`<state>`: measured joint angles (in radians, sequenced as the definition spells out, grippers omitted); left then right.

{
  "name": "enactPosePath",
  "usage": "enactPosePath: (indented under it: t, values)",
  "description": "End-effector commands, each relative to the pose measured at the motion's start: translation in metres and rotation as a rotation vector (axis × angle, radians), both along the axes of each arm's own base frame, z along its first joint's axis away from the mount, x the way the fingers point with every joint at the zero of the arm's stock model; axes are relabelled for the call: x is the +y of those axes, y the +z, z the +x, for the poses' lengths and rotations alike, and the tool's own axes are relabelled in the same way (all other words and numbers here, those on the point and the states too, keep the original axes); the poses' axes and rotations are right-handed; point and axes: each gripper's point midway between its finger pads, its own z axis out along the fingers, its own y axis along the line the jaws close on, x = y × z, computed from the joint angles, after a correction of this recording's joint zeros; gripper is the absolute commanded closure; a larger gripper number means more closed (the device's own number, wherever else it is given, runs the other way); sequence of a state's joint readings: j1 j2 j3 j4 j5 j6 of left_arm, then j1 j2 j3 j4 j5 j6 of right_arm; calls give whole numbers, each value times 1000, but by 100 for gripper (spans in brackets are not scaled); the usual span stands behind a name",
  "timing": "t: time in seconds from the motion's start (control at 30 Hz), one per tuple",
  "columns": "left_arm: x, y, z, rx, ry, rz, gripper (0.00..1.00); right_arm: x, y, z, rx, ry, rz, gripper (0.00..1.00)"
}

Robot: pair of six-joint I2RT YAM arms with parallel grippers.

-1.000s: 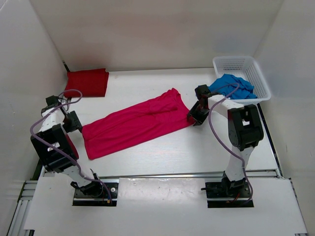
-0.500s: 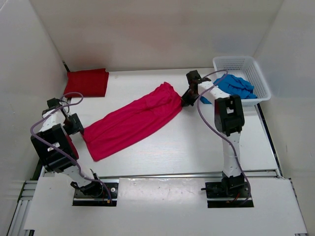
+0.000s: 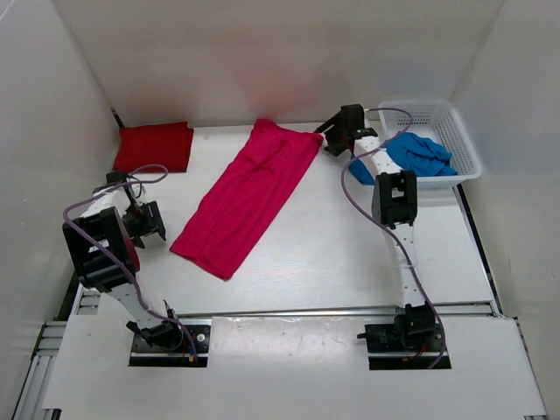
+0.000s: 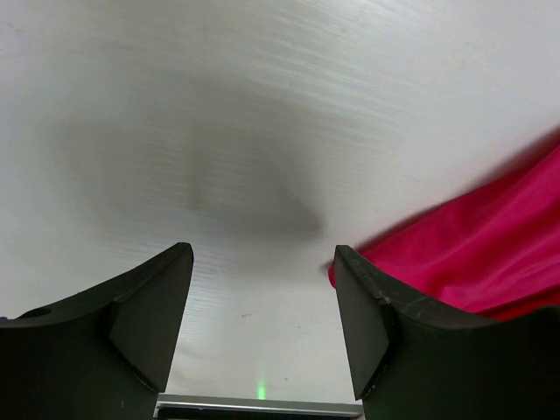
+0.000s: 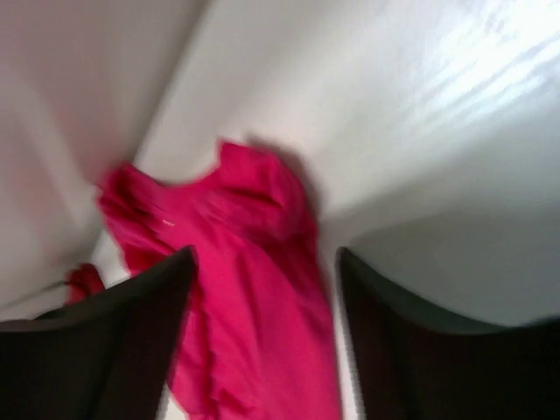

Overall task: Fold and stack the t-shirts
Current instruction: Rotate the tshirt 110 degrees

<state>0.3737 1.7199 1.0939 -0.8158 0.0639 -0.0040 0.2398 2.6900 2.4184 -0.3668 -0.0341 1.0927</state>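
Note:
The bright pink t-shirt (image 3: 249, 192) lies as a long folded strip, running diagonally from the back wall toward the near left. My right gripper (image 3: 331, 140) is open just right of its far end; in the right wrist view the shirt (image 5: 236, 262) lies below my open gripper (image 5: 265, 341), blurred. My left gripper (image 3: 155, 220) is open and empty, left of the shirt's near end; the shirt's edge (image 4: 481, 254) shows beside the right finger of my gripper (image 4: 262, 332). The dark red t-shirt (image 3: 154, 147) lies folded at the back left. The blue t-shirt (image 3: 418, 154) is crumpled in the basket.
A white mesh basket (image 3: 455, 122) stands at the back right corner, with the blue shirt spilling over its left rim. White walls enclose the table on the left, back and right. The right arm stretches far toward the back.
The pink shirt's right end has swung toward the back wall, so the strip now runs back to front. My right gripper moved back and left with it. My left gripper shifted slightly right.

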Motion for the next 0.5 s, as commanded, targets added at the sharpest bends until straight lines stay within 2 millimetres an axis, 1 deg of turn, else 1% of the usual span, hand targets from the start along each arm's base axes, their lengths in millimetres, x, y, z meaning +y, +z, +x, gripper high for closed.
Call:
enactPosePath:
  t: [0.0,0.03,0.07,0.1,0.13,0.17,0.2,0.23,0.3,0.33,0.4,0.43,0.47]
  values:
    - [-7,14,5,-40,-20,-15,24,-21,89,9,-209,77,17,17]
    - [-6,18,6,-55,-20,-9,24,-24,120,-10,-218,109,-11,9]
    - [-7,23,5,-63,-20,-6,24,-29,124,-23,-215,152,-70,3]
    - [-2,35,6,-100,-9,18,24,-23,105,-48,-148,196,-93,3]
    - [-1,39,3,-108,-7,31,24,-21,136,-67,-177,221,-109,2]
    - [0,45,2,-120,-5,46,24,-13,133,-90,-143,261,-152,0]
    - [3,53,-5,-141,7,69,22,-10,132,-107,-119,276,-172,0]
    - [5,59,-8,-153,18,75,22,1,131,-139,-82,306,-188,0]
    - [8,65,-19,-164,37,94,22,14,122,-178,-31,363,-212,0]
    - [10,73,-29,-185,64,95,22,26,111,-213,0,405,-238,0]
    - [11,79,-38,-209,89,86,22,41,96,-250,58,433,-229,0]
    - [13,82,-48,-230,112,99,22,52,78,-285,114,475,-231,0]
    - [13,83,-52,-239,121,105,22,63,73,-300,128,502,-200,3]
